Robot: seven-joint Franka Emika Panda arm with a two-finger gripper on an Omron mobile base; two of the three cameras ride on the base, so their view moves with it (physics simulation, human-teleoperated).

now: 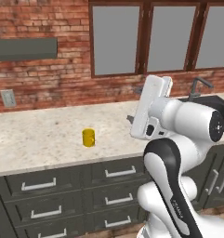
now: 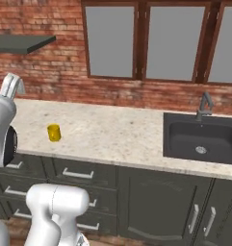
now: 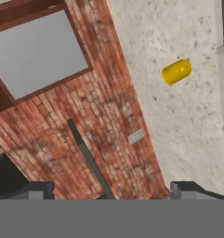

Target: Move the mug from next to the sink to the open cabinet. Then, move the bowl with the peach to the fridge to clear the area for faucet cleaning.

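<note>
Mug (image 1: 88,137) standing upright on the counter (image 1: 43,139), well apart from the sink (image 2: 201,137), not yet picked up.
Gripper (image 3: 108,188) hovering high with fingers spread, holding nothing; carrying to the cabinet and the whole bowl step remaining.

Wall: red brick (image 1: 62,74) ahead of me, with a grey outlet plate (image 1: 8,98)
Windows: dark-framed panes (image 2: 151,41) (flat grey glass)
Counter: pale speckled stone (image 2: 112,132)
Drawers: dark grey fronts (image 1: 62,195), silver bar handles
</note>
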